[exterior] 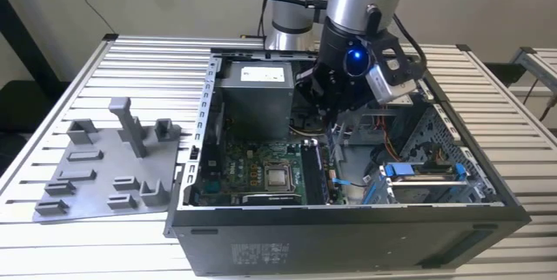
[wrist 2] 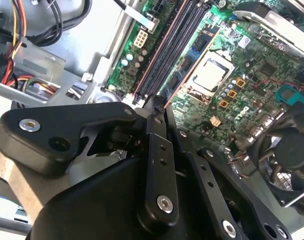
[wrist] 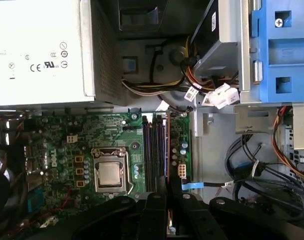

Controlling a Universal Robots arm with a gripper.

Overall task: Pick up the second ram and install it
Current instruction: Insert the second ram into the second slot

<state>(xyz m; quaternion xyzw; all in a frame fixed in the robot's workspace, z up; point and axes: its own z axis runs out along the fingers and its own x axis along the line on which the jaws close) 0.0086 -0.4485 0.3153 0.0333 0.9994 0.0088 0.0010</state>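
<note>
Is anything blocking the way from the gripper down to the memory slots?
Nothing visible does. In the first wrist view the gripper sits directly at the end of the long black memory slots, with no wire crossing them. The blue cable lies beside the slots, not across.

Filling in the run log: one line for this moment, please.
tool: inside open PC case, over RAM slots | second ram: upright at slots, between fingers | holder tray: outside case, exterior view's left
</note>
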